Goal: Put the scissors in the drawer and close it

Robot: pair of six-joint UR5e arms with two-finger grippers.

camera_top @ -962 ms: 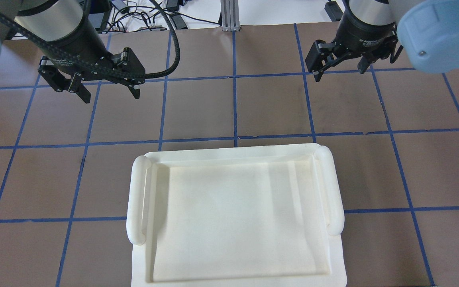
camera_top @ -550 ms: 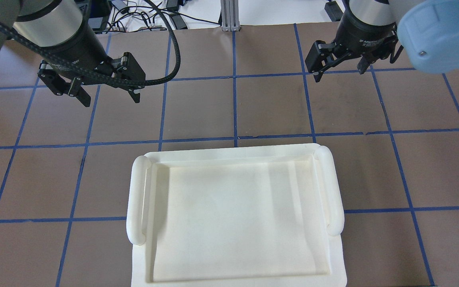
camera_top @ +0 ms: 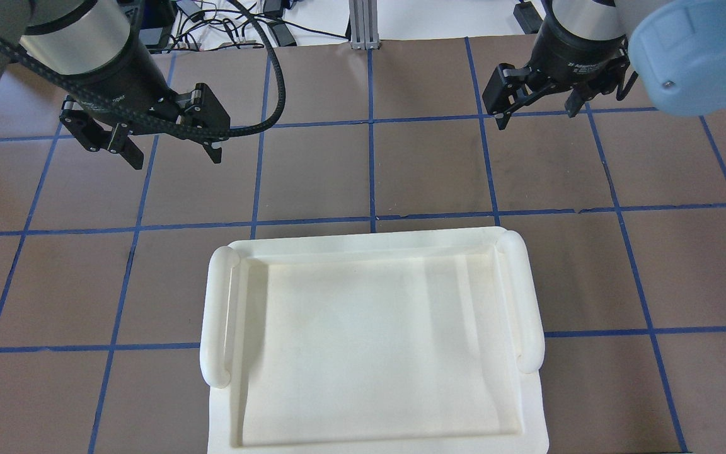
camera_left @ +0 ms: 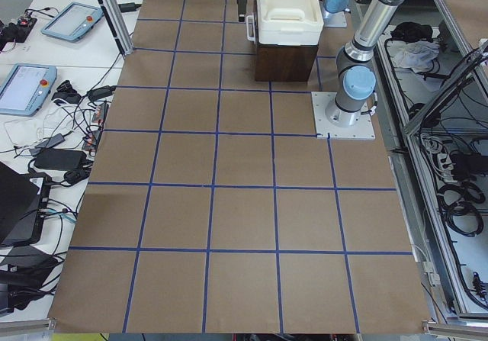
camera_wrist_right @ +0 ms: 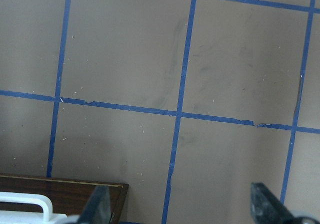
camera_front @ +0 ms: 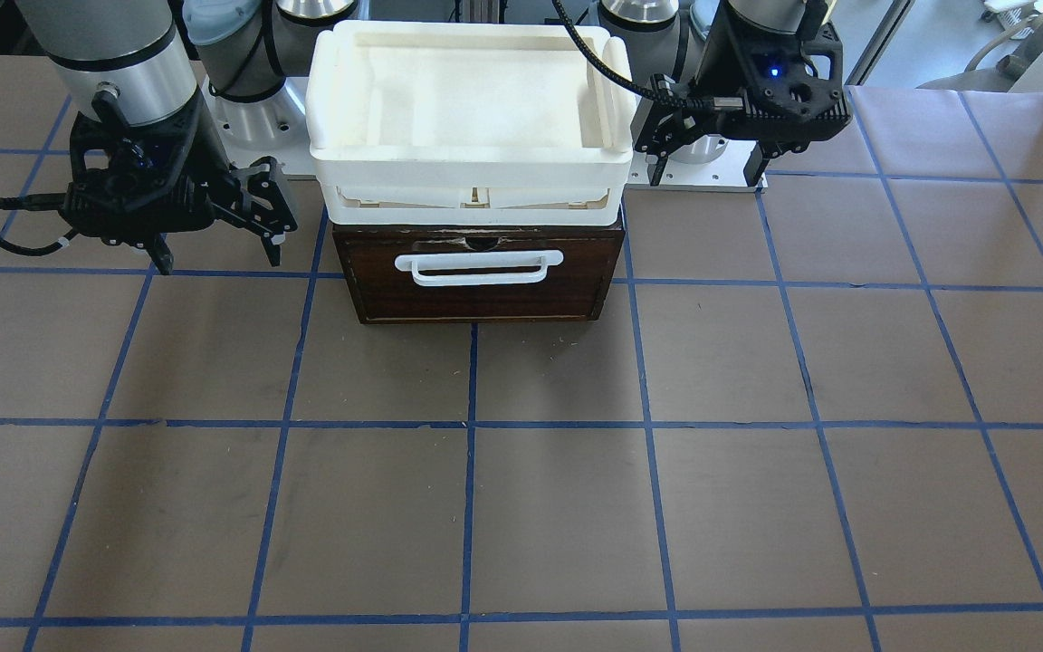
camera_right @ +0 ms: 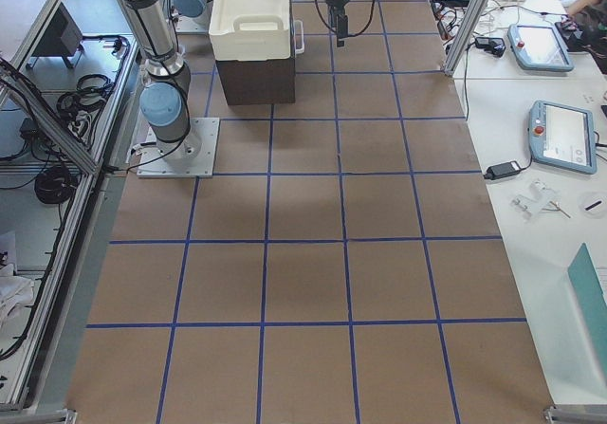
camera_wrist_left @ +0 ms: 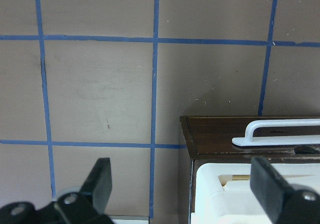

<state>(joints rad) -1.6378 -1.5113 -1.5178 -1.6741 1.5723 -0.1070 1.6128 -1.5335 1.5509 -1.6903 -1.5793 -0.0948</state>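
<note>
The drawer (camera_front: 476, 288) has a dark brown wooden front and a white bar handle (camera_front: 479, 267). It sits pushed in under a white tray, and its interior does not show. It also appears in the left wrist view (camera_wrist_left: 220, 136) and its corner in the right wrist view (camera_wrist_right: 75, 194). The scissors are in no view. My left gripper (camera_top: 175, 157) is open and empty, hovering beside the drawer (camera_front: 707, 167). My right gripper (camera_top: 536, 116) is open and empty on the other side (camera_front: 220, 261). Both sets of jaws stand wide apart in the wrist views.
A white plastic tray (camera_top: 218, 315) with rounded side handles sits on top of the drawer box (camera_front: 467, 172). The brown table has a blue tape grid (camera_front: 472, 424). Tablets and cables lie on side tables (camera_left: 72, 20).
My left gripper has shifted slightly toward the tray and stays open. The right gripper and the tray have not moved.
</note>
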